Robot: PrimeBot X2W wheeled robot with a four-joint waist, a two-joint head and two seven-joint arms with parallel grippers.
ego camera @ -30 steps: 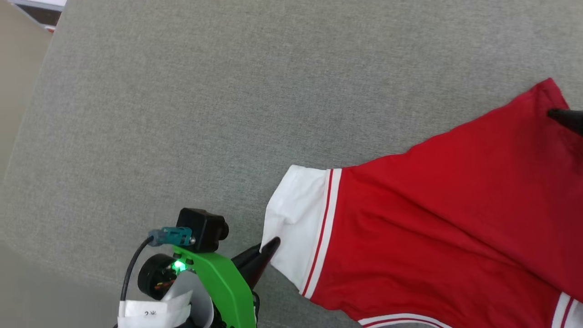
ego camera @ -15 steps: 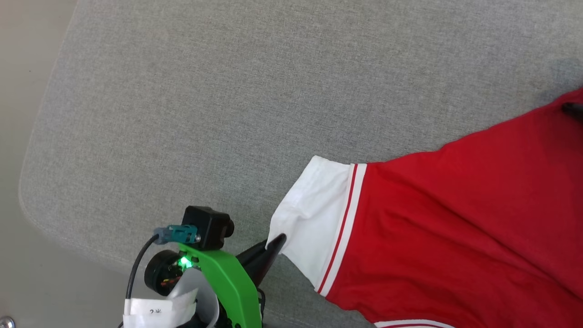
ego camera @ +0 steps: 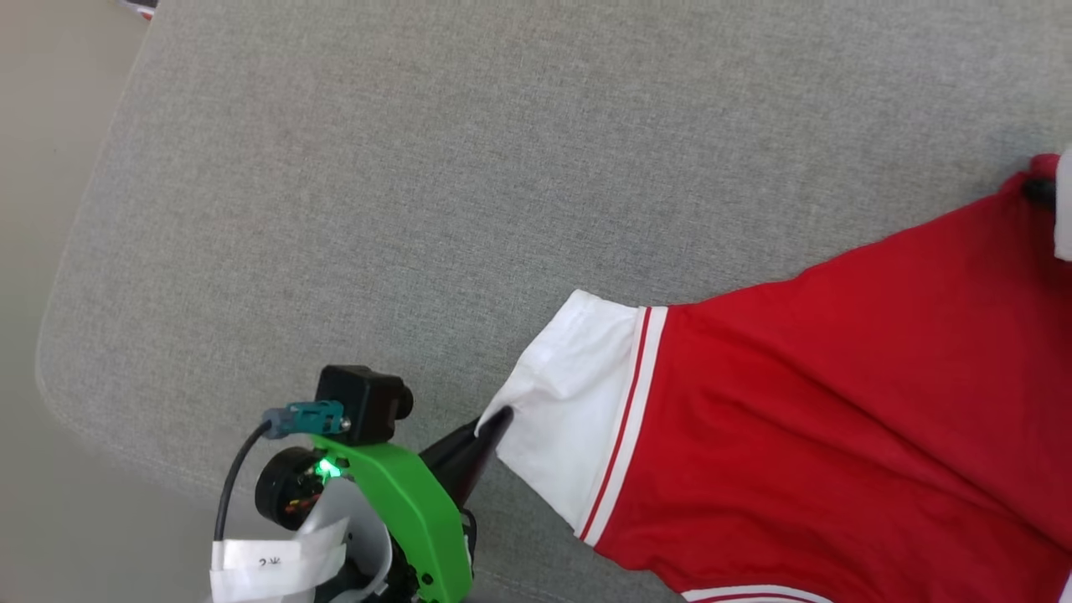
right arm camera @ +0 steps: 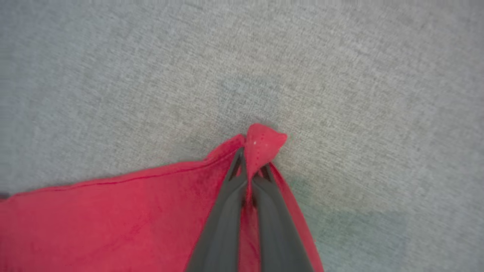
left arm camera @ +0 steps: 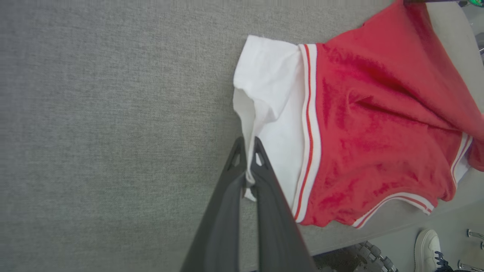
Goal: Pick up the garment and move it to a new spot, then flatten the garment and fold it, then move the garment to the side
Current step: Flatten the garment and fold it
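The garment [ego camera: 837,419] lies spread over the right half of the grey table [ego camera: 377,209], red with a white striped sleeve [ego camera: 569,402] pointing left. My left gripper [ego camera: 494,419] is shut on the edge of that white sleeve; the left wrist view shows the cloth pinched between its fingers [left arm camera: 247,162], with the garment [left arm camera: 378,124] to their right. At the far right edge of the head view, my right gripper [ego camera: 1043,191] sits at the garment's red corner. In the right wrist view the right gripper [right arm camera: 251,162] is shut on that corner [right arm camera: 264,145], which bunches up above the tips.
The grey table's rounded left corner [ego camera: 50,368] borders beige floor [ego camera: 42,167]. A shoe [left arm camera: 429,249] and a wheeled base [left arm camera: 370,257] show beyond the table edge in the left wrist view. Bare table [right arm camera: 151,75] surrounds the red corner.
My right gripper has shut on the garment's red corner, which now bunches up. The camera shifted, so the whole picture moved. My left gripper stays shut on the white sleeve.
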